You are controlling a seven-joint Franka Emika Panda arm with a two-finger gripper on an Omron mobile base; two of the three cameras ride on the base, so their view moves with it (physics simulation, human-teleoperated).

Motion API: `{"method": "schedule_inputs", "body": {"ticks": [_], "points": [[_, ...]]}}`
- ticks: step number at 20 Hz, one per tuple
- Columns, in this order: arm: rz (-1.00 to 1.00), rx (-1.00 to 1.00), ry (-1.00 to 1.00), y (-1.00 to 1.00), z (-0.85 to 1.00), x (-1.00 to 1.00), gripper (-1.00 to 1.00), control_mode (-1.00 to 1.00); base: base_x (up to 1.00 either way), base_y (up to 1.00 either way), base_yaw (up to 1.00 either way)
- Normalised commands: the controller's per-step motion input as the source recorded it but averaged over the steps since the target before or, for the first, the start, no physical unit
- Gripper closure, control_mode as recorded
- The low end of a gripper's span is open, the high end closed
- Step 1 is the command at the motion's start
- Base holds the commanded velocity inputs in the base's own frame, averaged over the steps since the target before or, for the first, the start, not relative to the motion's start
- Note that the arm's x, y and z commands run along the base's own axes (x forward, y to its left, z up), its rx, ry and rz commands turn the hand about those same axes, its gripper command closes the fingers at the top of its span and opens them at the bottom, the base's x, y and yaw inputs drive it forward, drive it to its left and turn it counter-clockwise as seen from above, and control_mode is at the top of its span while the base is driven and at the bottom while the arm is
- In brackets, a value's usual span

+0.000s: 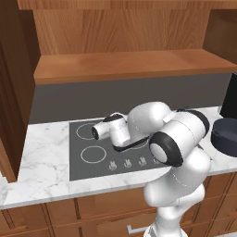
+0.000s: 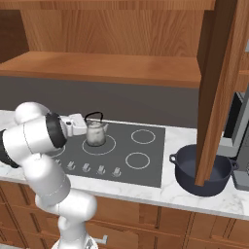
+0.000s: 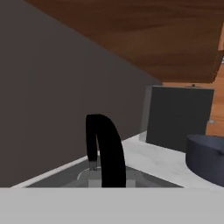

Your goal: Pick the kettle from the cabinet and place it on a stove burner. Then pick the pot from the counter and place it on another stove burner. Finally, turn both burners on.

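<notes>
The right base view shows the kettle (image 2: 96, 133) on a burner (image 2: 98, 144). The gripper (image 2: 83, 124) sits beside it; I cannot tell how far open.

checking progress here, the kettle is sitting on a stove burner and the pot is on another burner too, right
Not quite. The kettle does sit on a burner ring of the cooktop, but the pot is not on a burner: it rests on the marble counter to the right of the cooktop. The right base view shows this.
</notes>
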Motion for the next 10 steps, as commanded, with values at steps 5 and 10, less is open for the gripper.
{"method": "schedule_inputs", "body": {"ticks": [5, 10], "points": [[0.00, 0.03, -0.15, -0.04, -0.38, 0.02, 1.00, -1.00, 0.00, 0.00, 0.00], [0.00, 0.00, -0.02, -0.06, -0.22, 0.00, 1.00, -1.00, 0.00, 0.00, 0.00]]}}
